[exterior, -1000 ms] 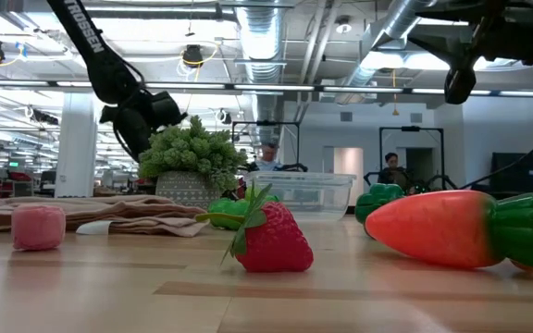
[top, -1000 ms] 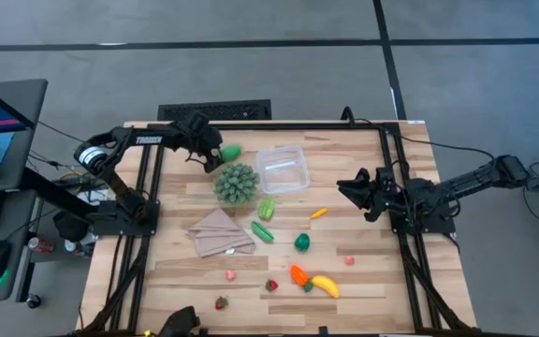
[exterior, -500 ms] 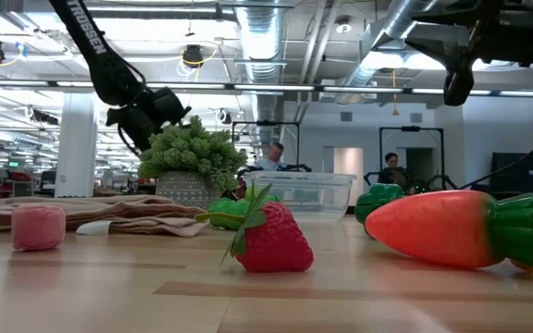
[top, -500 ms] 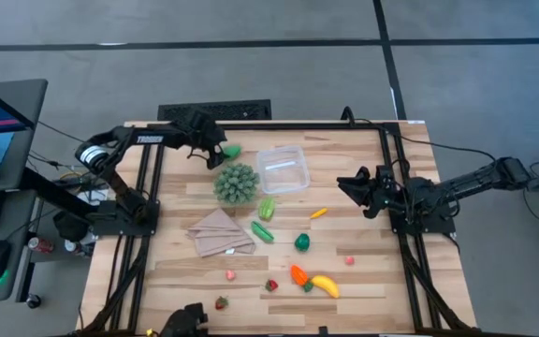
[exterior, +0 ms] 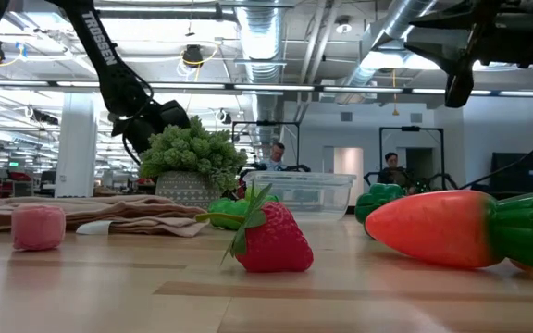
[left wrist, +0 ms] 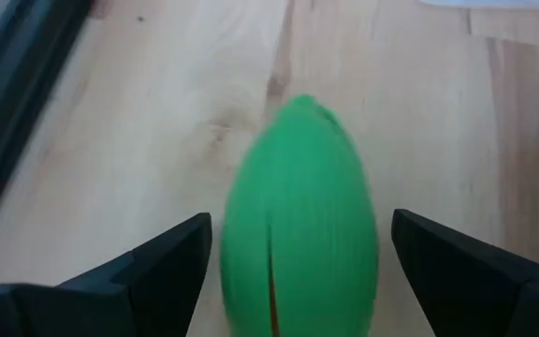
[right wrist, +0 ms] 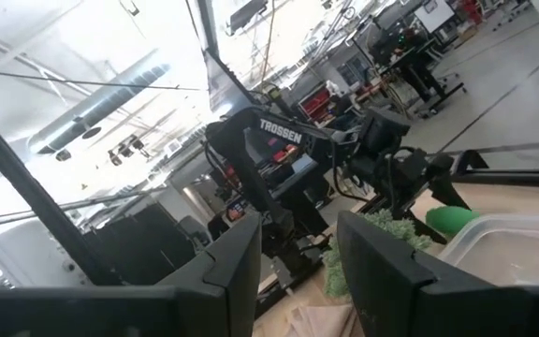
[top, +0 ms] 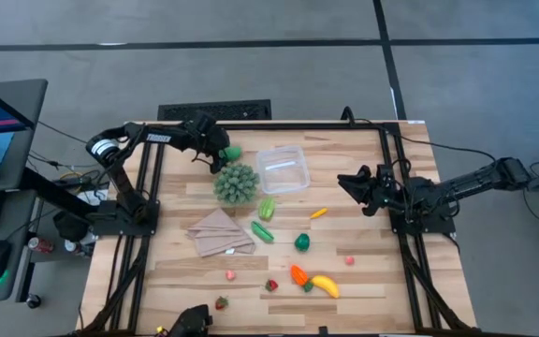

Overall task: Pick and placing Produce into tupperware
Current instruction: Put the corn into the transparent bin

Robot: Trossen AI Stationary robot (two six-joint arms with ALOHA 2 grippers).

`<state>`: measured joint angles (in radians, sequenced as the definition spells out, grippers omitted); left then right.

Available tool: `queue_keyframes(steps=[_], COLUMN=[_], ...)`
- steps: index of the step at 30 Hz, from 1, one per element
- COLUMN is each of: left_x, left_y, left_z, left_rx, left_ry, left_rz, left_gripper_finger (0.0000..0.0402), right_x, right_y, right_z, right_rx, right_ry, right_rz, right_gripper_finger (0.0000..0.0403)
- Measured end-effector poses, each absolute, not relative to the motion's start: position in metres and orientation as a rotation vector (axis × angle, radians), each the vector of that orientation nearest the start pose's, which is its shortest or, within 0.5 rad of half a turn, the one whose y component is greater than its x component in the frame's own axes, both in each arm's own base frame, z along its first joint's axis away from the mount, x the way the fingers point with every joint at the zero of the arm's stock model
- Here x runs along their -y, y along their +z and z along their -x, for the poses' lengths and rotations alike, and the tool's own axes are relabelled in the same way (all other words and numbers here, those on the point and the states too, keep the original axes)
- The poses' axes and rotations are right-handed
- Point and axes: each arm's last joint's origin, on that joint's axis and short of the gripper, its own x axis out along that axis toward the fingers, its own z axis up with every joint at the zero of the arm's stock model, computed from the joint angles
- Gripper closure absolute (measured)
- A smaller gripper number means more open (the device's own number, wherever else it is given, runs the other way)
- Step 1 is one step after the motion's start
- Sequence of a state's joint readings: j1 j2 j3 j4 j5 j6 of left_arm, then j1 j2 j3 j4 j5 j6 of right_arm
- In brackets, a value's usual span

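Observation:
A green pod [left wrist: 298, 159] lies on the wood near the table's far edge [top: 231, 152], beside the spiky green ball [top: 236, 183]. My left gripper [left wrist: 299, 223] slants down over it, open, one finger on either side of the pod with a gap to each. The clear tupperware [top: 282, 168] stands to the right of the pod and holds nothing. Other Produce lies mid-table: two green pods [top: 265, 218], a pepper [top: 301, 242], a carrot [top: 298, 275], a banana [top: 325, 285] and strawberries [top: 271, 285]. My right gripper [top: 349, 184] hangs open above the table's right side.
A tan folded cloth [top: 221, 232] lies left of centre, near the ball. Black frame rails [top: 148, 187] run along both table sides. In the low view a strawberry [exterior: 268, 236] and the carrot [exterior: 461, 229] lie close to the near edge. People sit in the room behind.
My left gripper has sunk a little toward the green pod at the far edge and rolled slightly, staying open. The pod and the other things have kept still.

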<state>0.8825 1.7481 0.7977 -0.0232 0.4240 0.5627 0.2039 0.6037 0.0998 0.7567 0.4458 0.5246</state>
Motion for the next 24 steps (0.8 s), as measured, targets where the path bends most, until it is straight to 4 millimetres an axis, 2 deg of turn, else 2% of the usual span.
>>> queue_keyframes(steps=[4, 13, 24], left_x=[-0.2326, -0.2322, -0.2332], left_y=[0.1213, 0.1209, 0.1223], left_z=[-0.2068, -0.2064, -0.2071], left_rx=[-0.855, -0.860, -0.856], left_ry=[0.190, 0.200, 0.225], left_rz=[0.074, 0.101, 0.142], left_gripper_finger=[0.0095, 0.0170, 0.0172], right_x=[-0.0155, -0.0156, -0.0157], right_y=[0.2111, 0.2094, 0.2093], right_z=[-0.1368, -0.1372, -0.1372], right_rx=[0.299, 0.282, 0.281], right_ry=[-0.173, -0.176, -0.175], right_rz=[-0.600, -0.595, -0.594], right_gripper_finger=[0.0267, 0.0267, 0.0267])
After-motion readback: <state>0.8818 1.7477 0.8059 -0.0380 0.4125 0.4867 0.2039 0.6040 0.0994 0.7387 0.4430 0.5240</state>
